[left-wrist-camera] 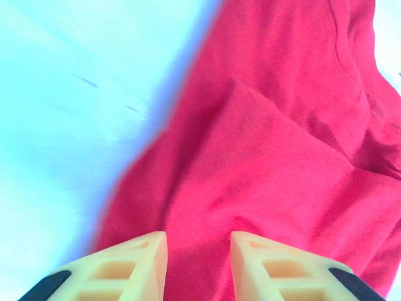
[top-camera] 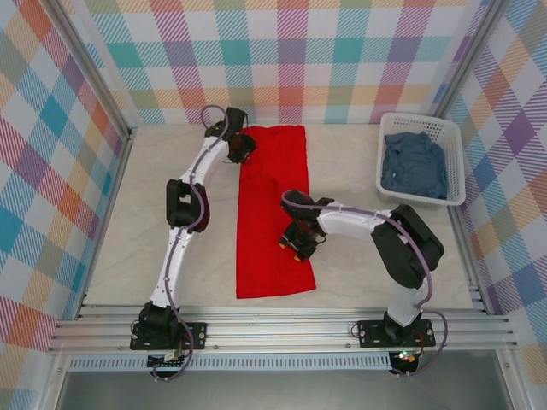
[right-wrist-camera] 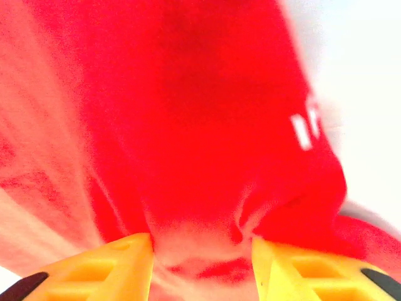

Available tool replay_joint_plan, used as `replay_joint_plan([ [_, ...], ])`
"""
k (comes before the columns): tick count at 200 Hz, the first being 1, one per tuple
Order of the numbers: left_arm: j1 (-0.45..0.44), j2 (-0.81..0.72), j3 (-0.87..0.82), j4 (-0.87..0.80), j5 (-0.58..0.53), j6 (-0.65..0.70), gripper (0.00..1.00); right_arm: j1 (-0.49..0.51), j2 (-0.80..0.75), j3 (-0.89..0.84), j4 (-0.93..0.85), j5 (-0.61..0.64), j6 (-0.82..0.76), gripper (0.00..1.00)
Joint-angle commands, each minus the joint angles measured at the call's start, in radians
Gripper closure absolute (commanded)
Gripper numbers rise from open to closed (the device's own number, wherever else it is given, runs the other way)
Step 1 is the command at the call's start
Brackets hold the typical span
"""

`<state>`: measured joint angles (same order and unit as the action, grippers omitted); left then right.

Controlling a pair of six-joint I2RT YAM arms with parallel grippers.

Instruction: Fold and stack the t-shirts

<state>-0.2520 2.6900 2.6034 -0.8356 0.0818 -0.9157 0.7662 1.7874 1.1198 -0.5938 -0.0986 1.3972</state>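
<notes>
left gripper (top-camera: 242,149) sits low at the far left corner of the red t-shirt (top-camera: 269,205), close to the far edge of the table (top-camera: 154,188). on its wrist camera the pale yellow fingers (left-wrist-camera: 135,266) stand spread, with flat red cloth lying in the gap and a soft fold running across just ahead of them. over to the right gripper (top-camera: 299,243): it is down on the shirt's right edge, nearer the near edge of the table. from its wrist view, the cloth gathers up in wrinkles into the space between its yellow fingers (right-wrist-camera: 109,266). the jaws are apart, but i cannot tell if they are pinching that bunch or just resting around it.

the red shirt itself lies as a long narrow strip down the middle of the table, running from far edge toward near edge. the blue-grey t-shirt (top-camera: 414,164) is crumpled inside the white basket (top-camera: 410,120) in the far right corner. the tabletop is pale and marbled, bare on the left side. bright checked walls (top-camera: 291,60) close it in on three sides, and metal rails (top-camera: 282,329) cross the near edge, where both arm bases are bolted.
</notes>
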Motion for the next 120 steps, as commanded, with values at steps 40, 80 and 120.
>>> replay_joint_plan([
  [40,0.012,-0.469,-0.421,-0.088,-0.135,0.137,0.64,-0.086,-0.297,-0.06,-0.201,0.099,-0.173,0.54],
  [80,-0.066,-0.89,-1.138,-0.051,0.107,0.18,0.63,-0.095,-0.409,-0.147,-0.243,-0.001,-0.58,0.56],
  [120,-0.265,-1.321,-1.818,0.023,0.366,0.097,0.58,-0.053,-0.445,-0.331,-0.189,-0.237,-0.561,0.55],
])
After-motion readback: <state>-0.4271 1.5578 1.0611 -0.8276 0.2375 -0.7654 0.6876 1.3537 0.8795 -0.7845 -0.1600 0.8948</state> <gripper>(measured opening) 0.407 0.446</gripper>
